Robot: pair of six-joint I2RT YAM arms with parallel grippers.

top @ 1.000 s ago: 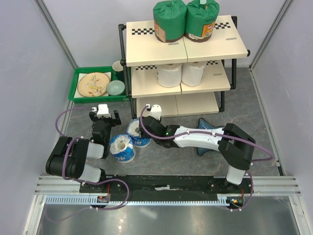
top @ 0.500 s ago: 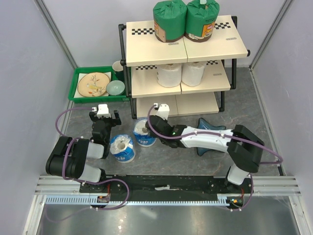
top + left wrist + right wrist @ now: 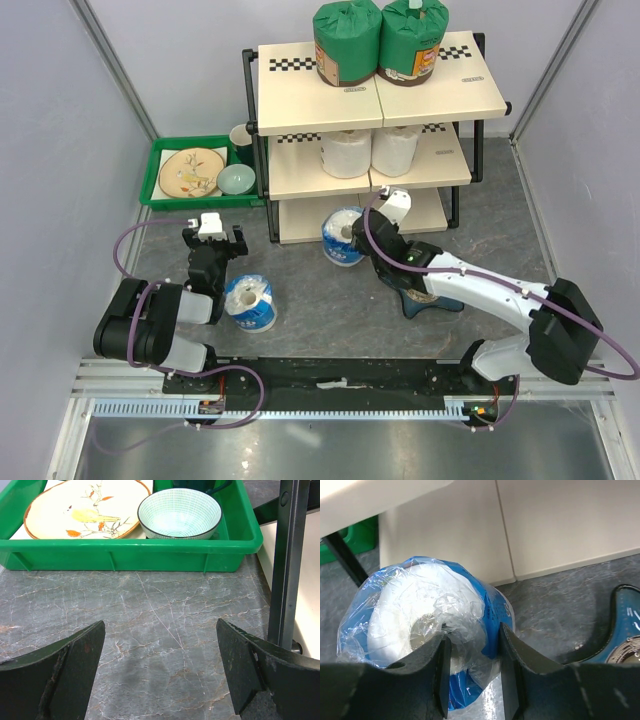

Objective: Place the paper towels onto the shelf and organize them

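Observation:
The shelf [image 3: 300, 100] holds two green-wrapped paper towels [image 3: 347, 42] on its top board and two plain white ones [image 3: 346, 153] on the middle board. My right gripper [image 3: 362, 238] [image 3: 472, 640] is shut on a blue-and-white wrapped roll [image 3: 343, 236] [image 3: 415, 625], one finger in its core and one outside, just in front of the bottom board [image 3: 560, 525]. A second blue-and-white roll [image 3: 250, 302] stands on the table beside my left arm. My left gripper [image 3: 211, 243] [image 3: 160, 630] is open over bare table with nothing between its fingers.
A green tray [image 3: 160, 195] [image 3: 130, 555] with a plate and a bowl [image 3: 179, 512] sits left of the shelf. A blue star-shaped dish [image 3: 425, 270] [image 3: 620, 630] lies under my right arm. A black shelf post [image 3: 287, 560] stands close to the left gripper.
My right gripper closed on one blue-and-white roll and carried it right, from beside the other roll to the front of the shelf's bottom tier. The left arm has not moved.

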